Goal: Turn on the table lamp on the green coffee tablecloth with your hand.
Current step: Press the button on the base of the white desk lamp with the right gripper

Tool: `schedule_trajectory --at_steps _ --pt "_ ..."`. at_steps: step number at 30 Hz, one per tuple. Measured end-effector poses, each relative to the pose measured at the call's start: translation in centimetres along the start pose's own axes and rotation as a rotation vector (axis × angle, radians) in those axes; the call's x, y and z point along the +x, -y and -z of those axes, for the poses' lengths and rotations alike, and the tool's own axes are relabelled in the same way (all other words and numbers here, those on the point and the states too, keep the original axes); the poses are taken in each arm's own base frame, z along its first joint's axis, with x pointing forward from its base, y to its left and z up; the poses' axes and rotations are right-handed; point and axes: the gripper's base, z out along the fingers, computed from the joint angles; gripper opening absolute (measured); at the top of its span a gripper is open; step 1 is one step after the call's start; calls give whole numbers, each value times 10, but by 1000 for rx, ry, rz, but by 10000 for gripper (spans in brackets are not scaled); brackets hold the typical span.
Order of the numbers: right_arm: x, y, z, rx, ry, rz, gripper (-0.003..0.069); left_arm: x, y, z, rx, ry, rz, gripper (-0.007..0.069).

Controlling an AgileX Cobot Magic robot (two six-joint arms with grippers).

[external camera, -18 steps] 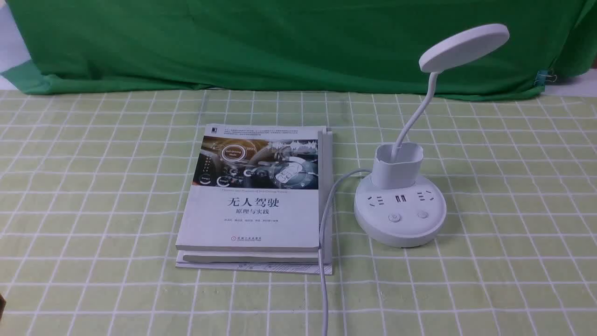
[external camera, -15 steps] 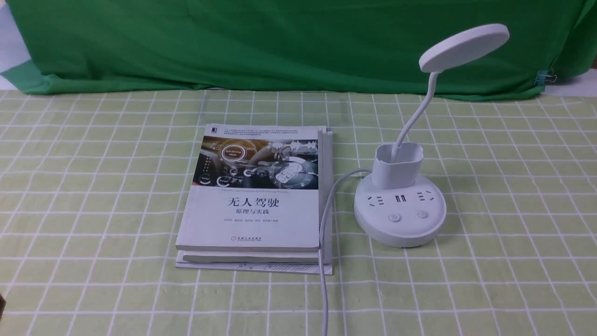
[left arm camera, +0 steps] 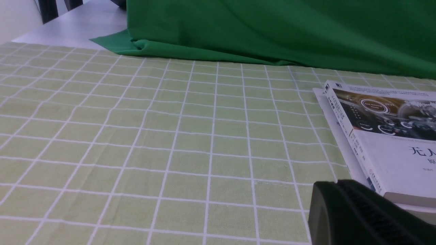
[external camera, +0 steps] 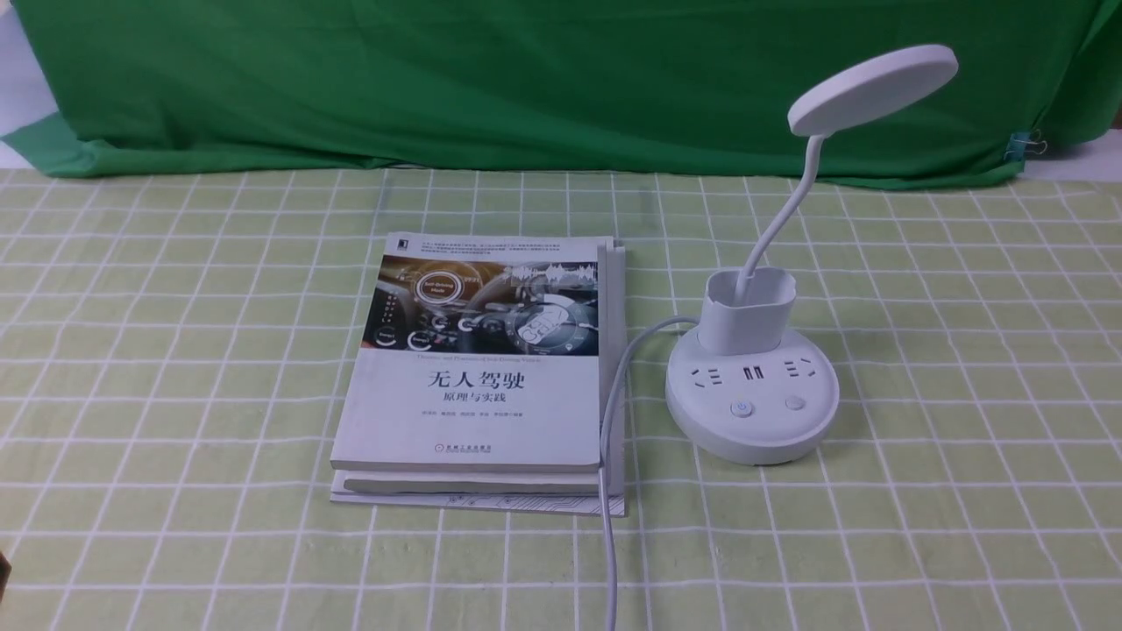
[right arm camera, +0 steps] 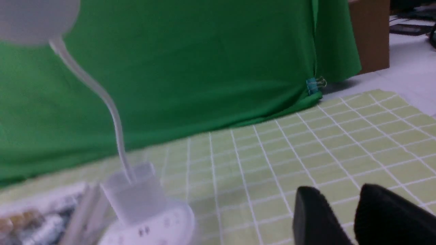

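The white table lamp [external camera: 752,412] stands on the green coffee tablecloth [external camera: 175,350], right of centre. Its disc head [external camera: 872,88] looks unlit, and two round buttons [external camera: 742,408] sit on the front of the base. Neither arm shows in the front view. In the right wrist view the lamp [right arm camera: 136,204] is blurred and well apart from my right gripper [right arm camera: 340,190], whose black fingers stand open over the cloth with nothing between them. My left gripper [left arm camera: 335,185] is shut and empty, low over the cloth beside the book [left arm camera: 391,136].
A stack of books [external camera: 478,368] lies left of the lamp. The lamp's white cable [external camera: 609,491] runs along the stack's right edge to the near table edge. A dark green backdrop cloth [external camera: 526,79] hangs behind, with a clip [external camera: 1021,145] at its right.
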Motion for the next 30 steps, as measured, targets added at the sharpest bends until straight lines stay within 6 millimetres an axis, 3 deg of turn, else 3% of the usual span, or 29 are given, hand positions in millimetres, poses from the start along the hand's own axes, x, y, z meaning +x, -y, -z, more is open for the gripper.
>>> schedule_trajectory --at_steps 2,7,13,17,21,24,25,26,30 --pt "-4 -1 0 -11 44 -115 239 0 0 0 0 0 0 3" --pt "-7 -1 0 -22 76 -210 211 0 0 0 0 0 0 3" --pt "-19 -8 -5 21 -91 -142 99 0 0 0 0 0 0 3" --pt "-55 -24 -32 46 -443 107 34 0 0 0 0 0 0 3" --pt "-66 -31 -72 38 -765 239 33 0 0 0 0 0 0 3" --pt "-61 -31 -97 39 -898 260 33 0 0 0 0 0 0 3" --pt "-57 -33 -119 25 -962 266 33 0 0 0 0 0 0 3" --pt "-54 -34 -128 15 -985 267 33 0 0 0 0 0 0 3" --pt "-34 -52 -165 -59 -1073 294 33 0 0 0 0 0 0 3"
